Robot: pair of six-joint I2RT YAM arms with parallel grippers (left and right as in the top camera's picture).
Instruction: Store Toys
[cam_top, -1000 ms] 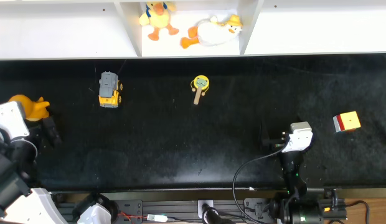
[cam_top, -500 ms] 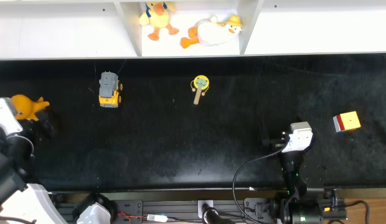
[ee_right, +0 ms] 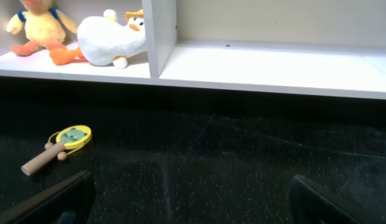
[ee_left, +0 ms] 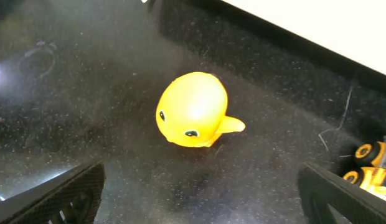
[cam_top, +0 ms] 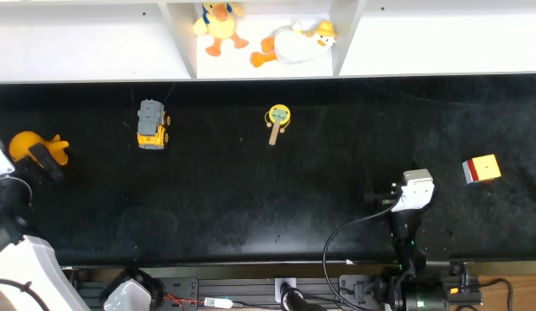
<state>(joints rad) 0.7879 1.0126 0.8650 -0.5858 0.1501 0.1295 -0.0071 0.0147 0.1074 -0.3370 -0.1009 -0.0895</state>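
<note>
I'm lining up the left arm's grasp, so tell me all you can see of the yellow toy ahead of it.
The yellow toy has a smooth, glossy, rounded body that looks like rubber or plastic, with two small dark eyes and a short flat fin sticking out sideways. It rests on the black table near its left end. Only the table touches it: the left hand is open and short of it.

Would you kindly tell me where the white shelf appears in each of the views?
Top view: the white shelf runs along the upper edge, above the black table.
Left wrist view: the shelf takes the upper right corner.
Right wrist view: the shelf spans the upper half.
Shared landmark: the black table's far edge against the shelf.
</note>
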